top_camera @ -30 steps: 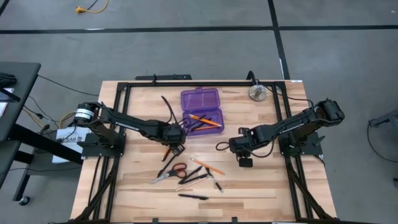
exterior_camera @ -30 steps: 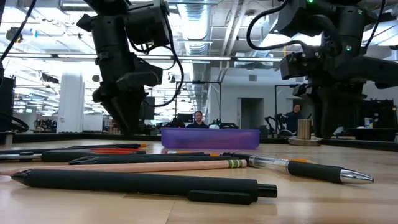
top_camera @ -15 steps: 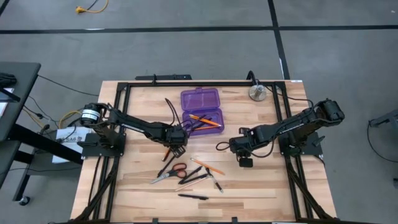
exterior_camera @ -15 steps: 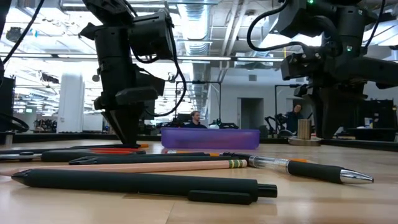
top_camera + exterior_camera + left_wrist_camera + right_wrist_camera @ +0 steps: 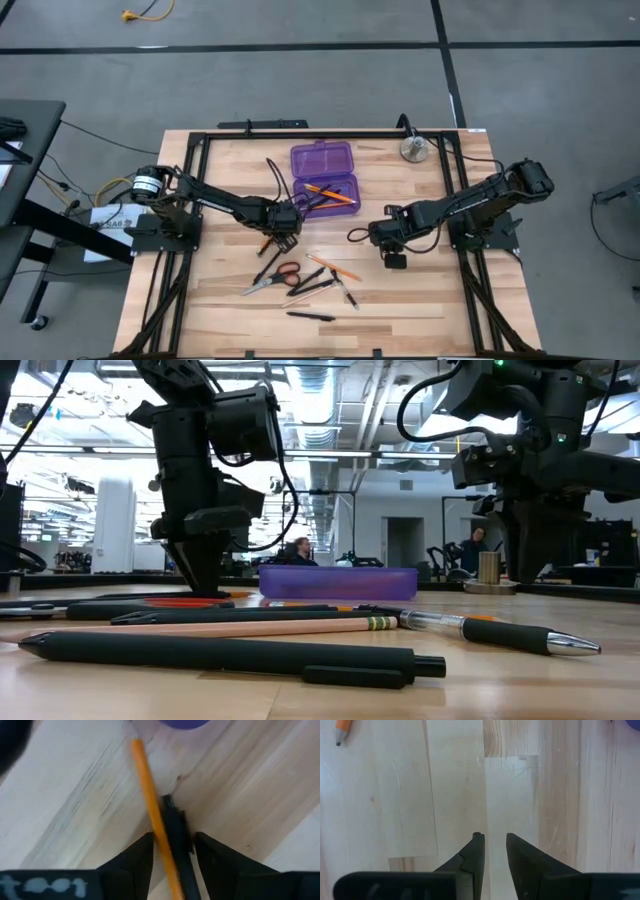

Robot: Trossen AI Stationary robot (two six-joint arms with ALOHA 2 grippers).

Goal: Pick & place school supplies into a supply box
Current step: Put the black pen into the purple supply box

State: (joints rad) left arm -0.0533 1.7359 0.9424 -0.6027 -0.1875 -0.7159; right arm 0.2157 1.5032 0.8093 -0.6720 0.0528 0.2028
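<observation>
The purple supply box (image 5: 326, 190) lies open near the table's far side, its lid (image 5: 322, 159) flat behind it and pencils and a pen inside. My left gripper (image 5: 172, 837) points down just in front of the box's left corner. It is open, with one finger on either side of an orange pencil (image 5: 150, 800) and a black pen (image 5: 176, 827) that lie side by side on the wood. My right gripper (image 5: 495, 837) hangs over bare table to the right, narrowly open and holding nothing. Scissors (image 5: 272, 281) and more pens and pencils (image 5: 335, 268) lie nearer the front.
A round silver disc (image 5: 415, 150) stands at the far right corner. A lone black pen (image 5: 310, 316) lies near the front edge; in the low view it crosses the foreground (image 5: 220, 655). A black frame (image 5: 300, 134) runs around the table. People show in the room behind.
My left gripper has gone down toward the table, settling over the orange pencil and black pen beside the box, and is still moving slowly. Its finger gap looks the same. The right arm has kept still.
</observation>
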